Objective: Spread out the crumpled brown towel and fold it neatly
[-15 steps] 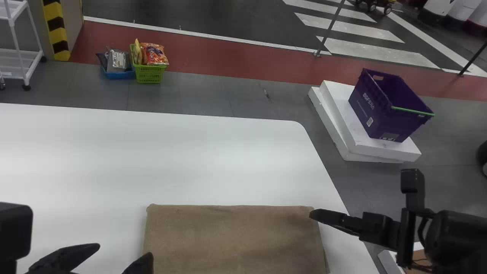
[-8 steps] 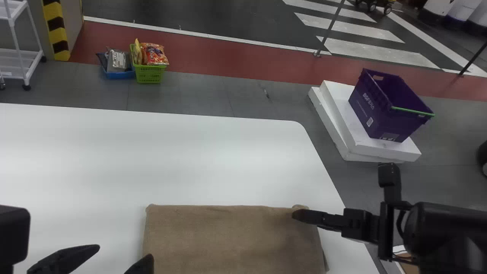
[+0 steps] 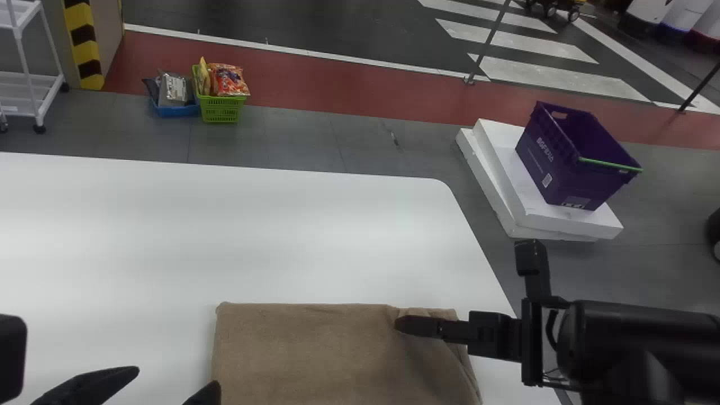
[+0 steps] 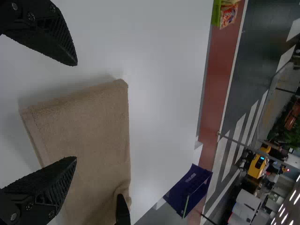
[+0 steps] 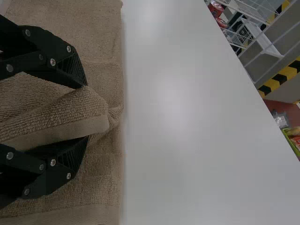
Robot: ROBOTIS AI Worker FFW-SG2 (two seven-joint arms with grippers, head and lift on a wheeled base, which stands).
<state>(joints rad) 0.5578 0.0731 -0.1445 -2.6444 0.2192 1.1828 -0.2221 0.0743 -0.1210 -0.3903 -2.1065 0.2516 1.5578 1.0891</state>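
As the black, 2-fingered right gripper (image 5: 87, 112) pinches, the black left gripper (image 4: 75, 110) hangs wide open

Where the rectangular brown terry towel (image 3: 304, 349) lies on the smooth white table (image 3: 242, 236), a fold near its far right corner fills the right gripper's part-closed fingers, presumably for carrying that side inward. Empty near the other end, the left leaves it free. The head view crops the near edge; layers beneath are hard to count.

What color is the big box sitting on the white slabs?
Purple, with a green strip; the head view shows it best.
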